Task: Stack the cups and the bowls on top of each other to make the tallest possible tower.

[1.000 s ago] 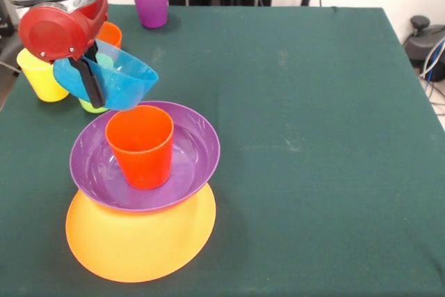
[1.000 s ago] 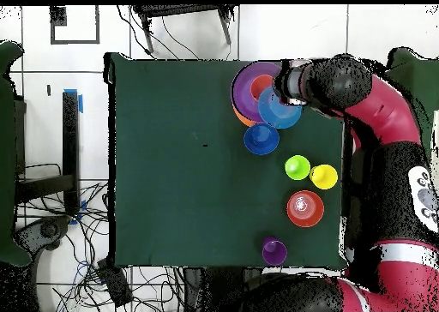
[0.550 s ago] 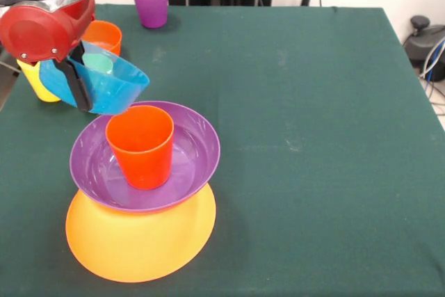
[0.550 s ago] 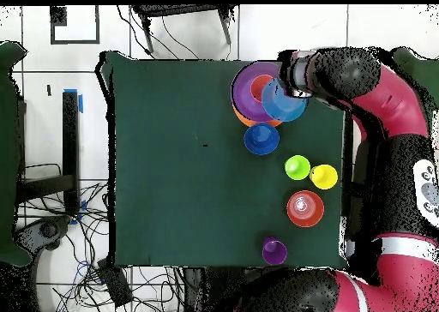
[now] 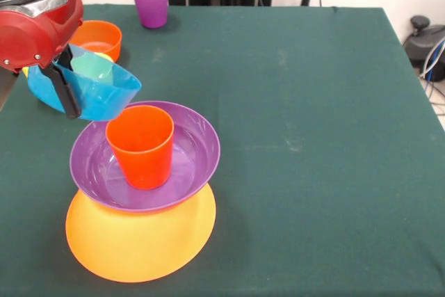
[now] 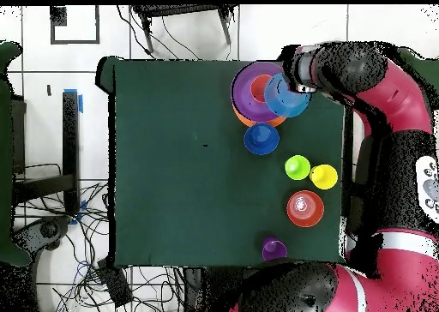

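Pinching the rim of the light blue bowl (image 5: 87, 92), the end effector (image 5: 64, 92) holds it tilted in the air, just left of and a bit behind the orange-red cup (image 5: 141, 145). That cup stands in the purple bowl (image 5: 186, 172), which sits on the big yellow-orange bowl (image 5: 139, 245), near the front left. The tilted bowl could bump the cup and knock the tower over, or slide off if put down crooked. The worktop (image 5: 313, 137) has a dark green cloth. Cables (image 5: 434, 57) lie on the floor at the right.
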Robot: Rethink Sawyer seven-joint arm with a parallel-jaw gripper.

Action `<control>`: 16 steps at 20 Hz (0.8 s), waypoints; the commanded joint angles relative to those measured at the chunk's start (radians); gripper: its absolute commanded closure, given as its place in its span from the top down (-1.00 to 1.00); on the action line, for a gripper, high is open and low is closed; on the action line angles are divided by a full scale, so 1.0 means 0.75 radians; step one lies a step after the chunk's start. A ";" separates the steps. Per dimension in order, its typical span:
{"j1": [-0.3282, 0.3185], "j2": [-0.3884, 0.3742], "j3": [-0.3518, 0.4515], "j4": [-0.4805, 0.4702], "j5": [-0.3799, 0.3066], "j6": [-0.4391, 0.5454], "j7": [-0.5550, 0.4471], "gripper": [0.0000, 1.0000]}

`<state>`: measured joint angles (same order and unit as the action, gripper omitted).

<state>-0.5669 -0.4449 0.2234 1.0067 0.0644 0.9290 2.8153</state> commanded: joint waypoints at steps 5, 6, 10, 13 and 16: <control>0.044 0.055 0.131 -0.079 0.050 0.247 -0.129 -1.00; 0.043 0.056 0.133 -0.089 0.056 0.269 -0.129 -1.00; 0.046 0.054 0.130 -0.116 0.073 0.315 -0.119 -1.00; 0.047 0.071 0.132 -0.141 0.075 0.320 -0.127 -1.00; 0.044 0.105 0.143 -0.192 0.072 0.339 -0.144 -1.00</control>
<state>-0.5666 -0.3996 0.2453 0.9275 0.1120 1.0791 2.8153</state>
